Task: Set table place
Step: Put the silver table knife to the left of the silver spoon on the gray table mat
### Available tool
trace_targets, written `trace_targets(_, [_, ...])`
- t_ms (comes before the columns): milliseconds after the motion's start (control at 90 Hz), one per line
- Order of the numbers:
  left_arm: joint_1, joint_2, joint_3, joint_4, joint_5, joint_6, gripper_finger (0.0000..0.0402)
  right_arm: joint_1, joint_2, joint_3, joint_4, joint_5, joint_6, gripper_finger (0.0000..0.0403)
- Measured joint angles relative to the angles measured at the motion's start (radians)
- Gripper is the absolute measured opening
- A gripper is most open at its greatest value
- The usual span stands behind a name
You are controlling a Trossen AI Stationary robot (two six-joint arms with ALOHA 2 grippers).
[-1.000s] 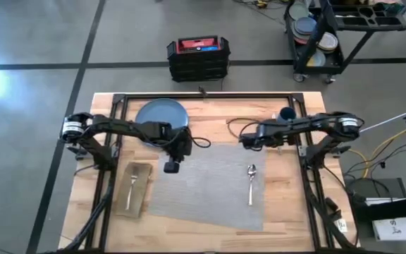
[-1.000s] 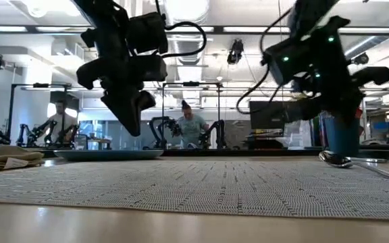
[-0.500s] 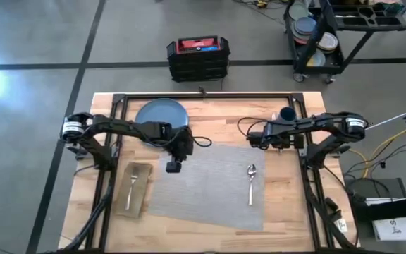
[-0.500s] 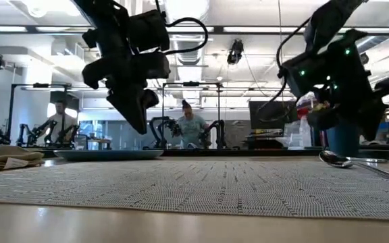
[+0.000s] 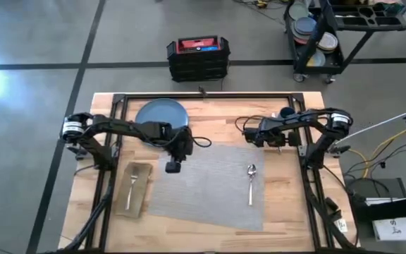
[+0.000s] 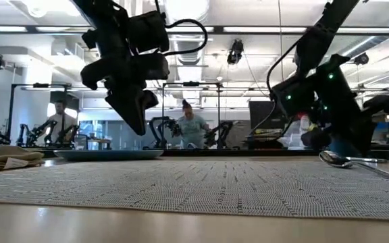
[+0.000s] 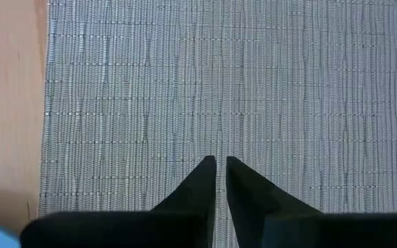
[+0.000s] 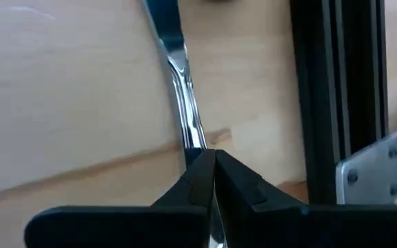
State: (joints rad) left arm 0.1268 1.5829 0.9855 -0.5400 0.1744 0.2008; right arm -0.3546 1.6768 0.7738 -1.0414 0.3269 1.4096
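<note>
Right gripper (image 8: 209,160) swung back over bare table (image 5: 217,127), closed above knife (image 8: 185,83), left gripper (image 7: 220,165) closed above placemat (image 5: 210,185)

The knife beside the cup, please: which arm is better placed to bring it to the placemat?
The right. Its gripper is already shut just over the knife near the cup, while the left gripper hangs shut over the placemat, far from it.

On the bench (image 5: 210,130) lie one grey placemat (image 5: 210,185), one round blue plate (image 5: 159,113), one tan napkin (image 5: 134,187) with one fork (image 5: 131,186) on it, one spoon (image 5: 251,182) on the placemat, one knife (image 8: 181,76) and one dark-blue cup (image 5: 287,112). Two arms reach over it, each with one gripper: the left gripper (image 5: 171,167) and the right gripper (image 5: 272,138).
</note>
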Motion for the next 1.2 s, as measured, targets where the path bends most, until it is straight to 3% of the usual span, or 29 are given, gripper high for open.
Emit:
trace_targets(611, [0.002, 0.000, -0.001, 0.051, -0.010, 0.024, 0.0020, -0.007, -0.008, 0.055, 0.290, 0.048, -0.147, 0.0000])
trace_targets(1200, [0.006, 0.000, -0.001, 0.068, -0.011, 0.045, 0.0020, 0.062, -0.036, 0.066, 0.372, -0.113, -0.188, 0.0000])
